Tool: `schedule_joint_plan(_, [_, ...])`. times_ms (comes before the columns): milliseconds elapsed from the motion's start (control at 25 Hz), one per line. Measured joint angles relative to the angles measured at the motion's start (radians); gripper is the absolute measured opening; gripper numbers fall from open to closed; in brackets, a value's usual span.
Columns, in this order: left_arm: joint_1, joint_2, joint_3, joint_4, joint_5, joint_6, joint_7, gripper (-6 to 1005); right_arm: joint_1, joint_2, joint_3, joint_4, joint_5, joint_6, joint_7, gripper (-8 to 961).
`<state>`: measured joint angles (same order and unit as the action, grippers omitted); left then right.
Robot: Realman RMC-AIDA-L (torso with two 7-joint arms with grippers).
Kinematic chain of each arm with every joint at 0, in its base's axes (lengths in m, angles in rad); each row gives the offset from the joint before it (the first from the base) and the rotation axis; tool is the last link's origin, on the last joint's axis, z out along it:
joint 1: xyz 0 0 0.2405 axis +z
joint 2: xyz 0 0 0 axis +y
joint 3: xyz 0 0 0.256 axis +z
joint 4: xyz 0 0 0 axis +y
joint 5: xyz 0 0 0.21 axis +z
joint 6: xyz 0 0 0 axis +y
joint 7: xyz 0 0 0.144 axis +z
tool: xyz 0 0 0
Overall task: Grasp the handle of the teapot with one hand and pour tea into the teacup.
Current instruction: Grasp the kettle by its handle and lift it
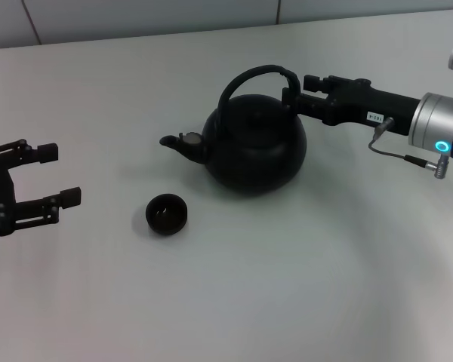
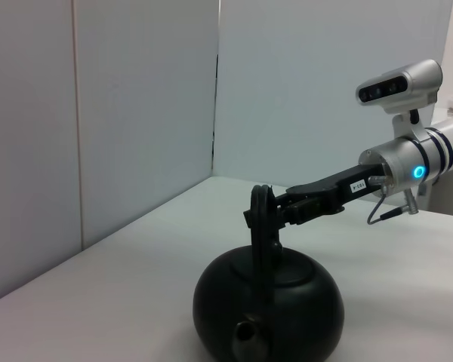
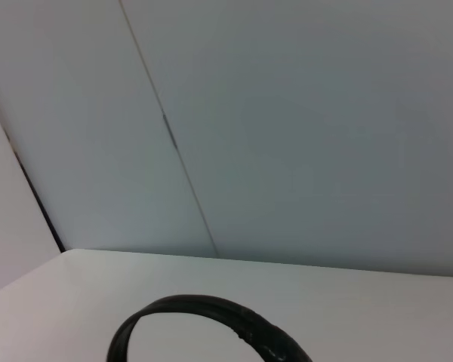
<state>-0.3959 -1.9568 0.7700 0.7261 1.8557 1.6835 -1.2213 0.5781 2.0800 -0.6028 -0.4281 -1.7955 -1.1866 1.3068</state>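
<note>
The matte-black teapot stands upright mid-table, its spout pointing to the robot's left. Its arched handle rises over the lid. My right gripper reaches in from the right and is open at the handle's right end, near the top. The left wrist view shows the teapot, the edge-on handle and the right gripper at it. The right wrist view shows only the handle's arch. The tiny black teacup sits in front of the spout. My left gripper is open and empty at the far left.
The white table ends at a pale wall behind it. The right arm's silver wrist, with a dangling cable, hangs over the table's right side.
</note>
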Motion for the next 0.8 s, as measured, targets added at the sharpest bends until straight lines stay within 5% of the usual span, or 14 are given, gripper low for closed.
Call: schedule_joint_plan(800, [-0.008, -0.001, 0.0, -0.001, 0.01, -0.011, 0.003, 785, 0.022, 0.0, 0.004, 0.023, 0.003, 0.031, 0.003, 571])
